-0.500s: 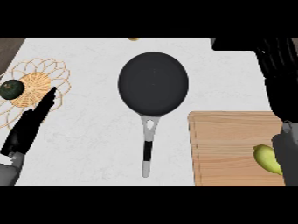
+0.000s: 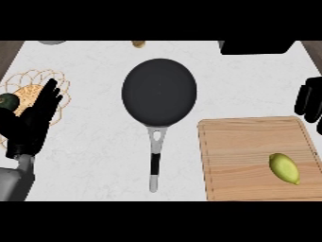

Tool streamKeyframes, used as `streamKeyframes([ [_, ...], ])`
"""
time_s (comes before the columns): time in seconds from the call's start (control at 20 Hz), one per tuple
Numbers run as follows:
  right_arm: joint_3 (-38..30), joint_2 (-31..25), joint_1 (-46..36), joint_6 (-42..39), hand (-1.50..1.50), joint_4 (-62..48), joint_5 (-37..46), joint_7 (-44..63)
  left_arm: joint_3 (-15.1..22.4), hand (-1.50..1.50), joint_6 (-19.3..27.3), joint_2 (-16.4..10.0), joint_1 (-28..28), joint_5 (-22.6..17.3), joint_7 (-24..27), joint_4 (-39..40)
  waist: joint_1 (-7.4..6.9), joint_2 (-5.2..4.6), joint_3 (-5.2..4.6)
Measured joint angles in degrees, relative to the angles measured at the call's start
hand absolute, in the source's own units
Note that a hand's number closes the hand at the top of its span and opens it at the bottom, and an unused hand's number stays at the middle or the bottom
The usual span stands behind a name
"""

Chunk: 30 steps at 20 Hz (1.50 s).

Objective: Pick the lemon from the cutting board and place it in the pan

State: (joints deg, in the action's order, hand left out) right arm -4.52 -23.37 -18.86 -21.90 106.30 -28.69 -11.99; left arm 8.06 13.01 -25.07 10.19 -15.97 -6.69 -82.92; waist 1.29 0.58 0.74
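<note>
**A:** How is the right hand (image 2: 318,106) placed, and is anything held in it?

**B:** It is seen at the view's right edge with its fingers spread and relaxed, and nothing is held. It is set by the far right corner of the cutting board (image 2: 240,151), part of it cut off by the edge of the view.

**A:** And the lemon (image 2: 284,168)?

**B:** It is found lying on the board, toward the near right corner, its long axis slanted. It is apart from the hand, and nothing is touching it.

**A:** So what is called for in this step?

**B:** The reach is judged not yet finished. The hand should be brought nearer and lowered over the lemon. The thumb and fingers are best closed across its narrow middle, not its pointed ends. A rounded fruit on flat wood may be rolled away if it is nudged from one side first.

**A:** Where is it to be taken?

**B:** The pan (image 2: 159,92) is set to the left of the board and farther off, its handle (image 2: 154,160) pointing toward the robot. The lemon should be lifted clear of the board's edge, carried over the dark bowl and released low.

**A:** Is the other hand a concern?

**B:** The left hand (image 2: 31,120) is at rest by the view's left edge, open with fingers up, over a wire basket (image 2: 17,78). It is well apart from the path.
</note>
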Motion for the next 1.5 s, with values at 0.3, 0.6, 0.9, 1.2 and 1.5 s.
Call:
streamKeyframes([
  [0.3, -10.41, -6.76, 6.52, -12.29, -1.5, -3.28, 4.26, -16.74, -2.32, 0.0, 1.26, 2.24, 0.19, -2.93, 0.31, -1.76, 1.13, -0.94, 0.3],
  [0.6, -18.79, -12.58, 11.05, -11.68, -1.5, -4.69, 11.97, -26.77, -2.74, 0.0, 1.35, 3.09, -0.5, -3.87, 0.51, -2.99, 0.44, -1.08, 0.21],
  [0.9, -20.61, -17.54, 16.16, -5.78, -1.5, -2.56, 22.85, -35.63, -2.28, 0.0, 1.05, 3.48, -0.45, -4.07, 0.01, -3.87, -0.29, -1.05, 0.04],
  [1.2, -18.27, -20.94, 22.37, 3.55, -1.5, -1.42, 38.19, -44.57, -2.11, 0.0, 1.14, 3.71, -0.14, -3.8, -0.33, -4.12, -0.91, -1.05, -0.2],
  [1.5, -12.5, -24.56, 29.25, 12.24, -1.5, -2.56, 55.96, -49.41, -1.68, 0.0, 1.37, 3.77, 0.24, -3.21, -1.2, -4.65, -1.44, -0.96, -0.33],
])
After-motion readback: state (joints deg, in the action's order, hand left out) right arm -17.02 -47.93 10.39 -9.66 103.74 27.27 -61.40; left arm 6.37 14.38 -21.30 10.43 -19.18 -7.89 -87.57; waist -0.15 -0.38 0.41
